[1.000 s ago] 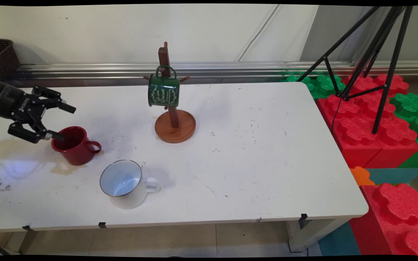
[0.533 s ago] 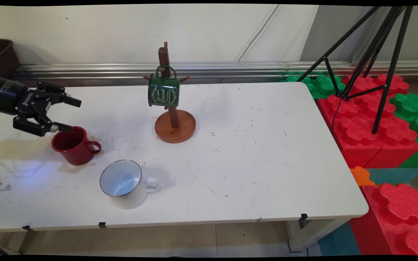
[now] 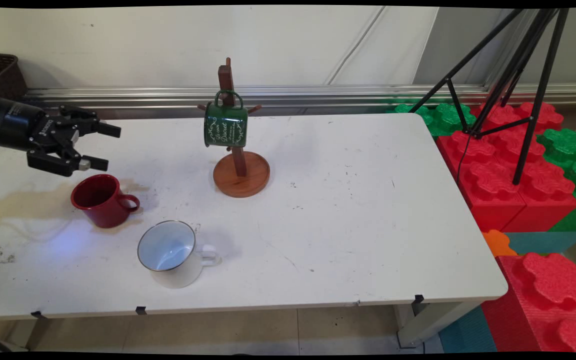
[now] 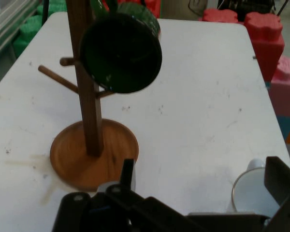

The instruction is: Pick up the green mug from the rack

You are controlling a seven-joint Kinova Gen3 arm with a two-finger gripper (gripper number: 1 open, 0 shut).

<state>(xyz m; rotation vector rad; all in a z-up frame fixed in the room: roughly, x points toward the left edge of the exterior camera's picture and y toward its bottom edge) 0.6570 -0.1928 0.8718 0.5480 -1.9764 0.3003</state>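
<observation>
My gripper (image 3: 107, 147) hangs open and empty at the table's left, above and just behind a red mug (image 3: 100, 200) that stands upright with its handle to the right. A white enamel mug (image 3: 170, 252) stands nearer the front edge. A wooden mug tree (image 3: 240, 170) stands mid-table with a green mug (image 3: 225, 125) hung on one of its pegs. In the hand view the gripper (image 4: 203, 181) faces the mug tree (image 4: 89, 121) and the green mug (image 4: 122, 50), and the white mug (image 4: 253, 193) shows at the lower right.
A brown basket (image 3: 0, 80) sits at the far left against the wall. Red and green foam blocks (image 3: 518, 165) and a black tripod (image 3: 513, 75) stand beyond the table's right edge. A metal rail (image 3: 318, 95) runs along the back.
The gripper has risen up and away from the red mug's rim and shifted slightly right, staying open. The red mug stays on the table.
</observation>
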